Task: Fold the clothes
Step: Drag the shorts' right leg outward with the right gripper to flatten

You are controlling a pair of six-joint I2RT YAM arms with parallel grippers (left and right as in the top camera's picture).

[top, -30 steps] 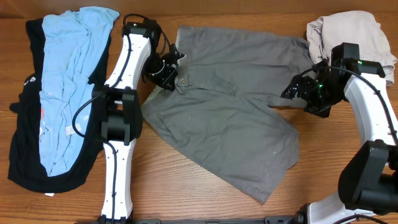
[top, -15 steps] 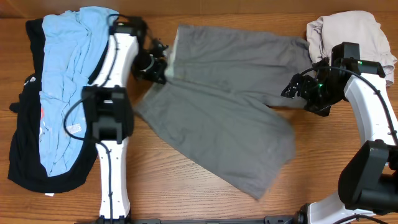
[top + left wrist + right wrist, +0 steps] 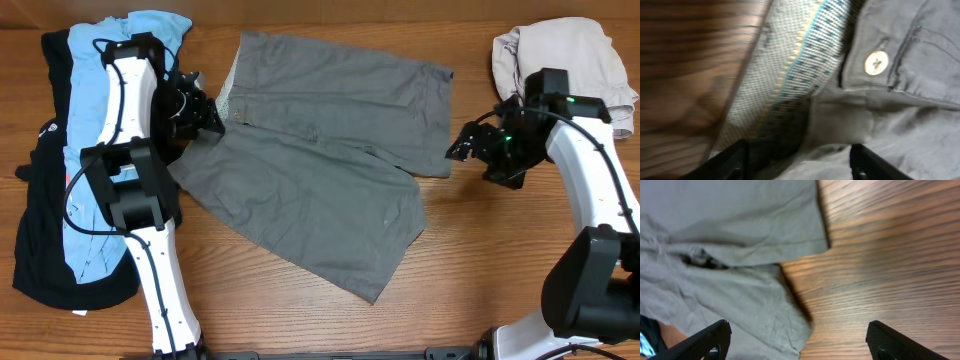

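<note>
Grey shorts [image 3: 320, 170] flat on table [image 3: 480, 260]; left end effector [image 3: 212, 115] releases waistband; right end effector [image 3: 458, 150] wide open, holds nothing.

The tool [image 3: 799, 342] is spread wide, empty, over the shorts [image 3: 730, 225] hem and the bare table [image 3: 890, 255].

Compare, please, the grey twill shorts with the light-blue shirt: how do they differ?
The medium-grey twill shorts lie spread out mid-table; the light-blue shirt lies rumpled on a black garment at the left. The left end effector releases the shorts' waistband; nothing holds the shirt. Both are cloth garments, not yet folded.
</note>
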